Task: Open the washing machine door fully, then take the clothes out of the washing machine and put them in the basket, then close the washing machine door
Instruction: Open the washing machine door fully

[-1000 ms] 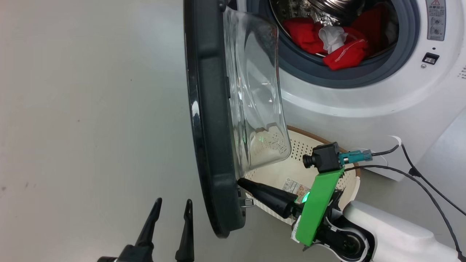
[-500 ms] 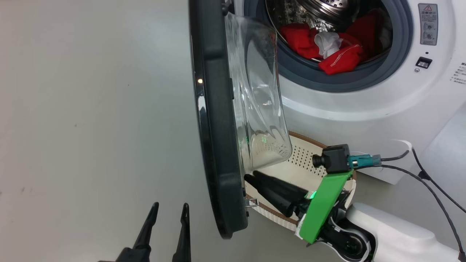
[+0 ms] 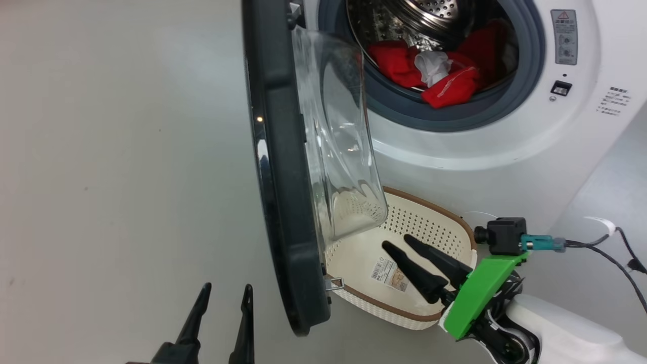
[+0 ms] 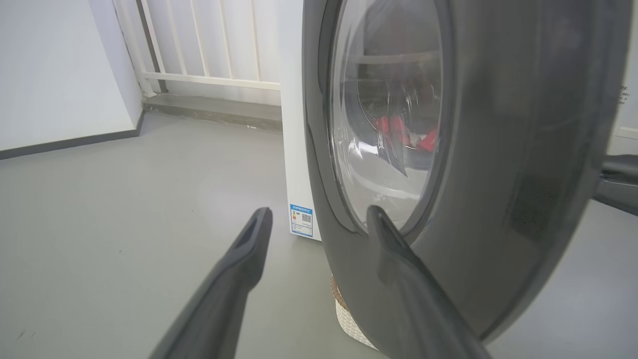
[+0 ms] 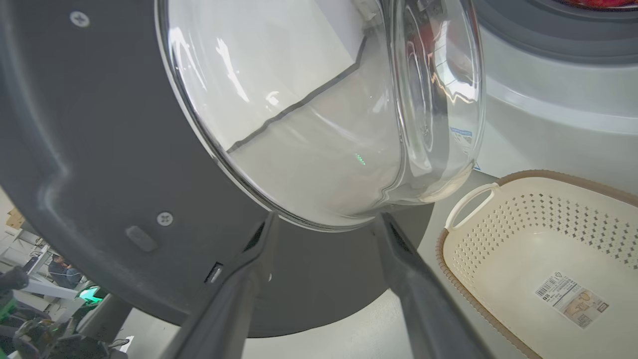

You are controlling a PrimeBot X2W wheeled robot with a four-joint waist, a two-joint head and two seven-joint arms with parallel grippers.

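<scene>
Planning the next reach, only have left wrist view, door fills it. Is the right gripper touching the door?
Observer: No. The right gripper is open, with a gap to the washing machine door in head view.
Operator: Anything in the basket?
Observer: Just a paper label on its floor.
Operator: Are the clothes all red?
Observer: No, one white piece lies among them, at the lower front of the drum.

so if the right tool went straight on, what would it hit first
Likely the inner side of the washing machine door, about the lower edge of its glass bowl; depth is unclear.
</scene>
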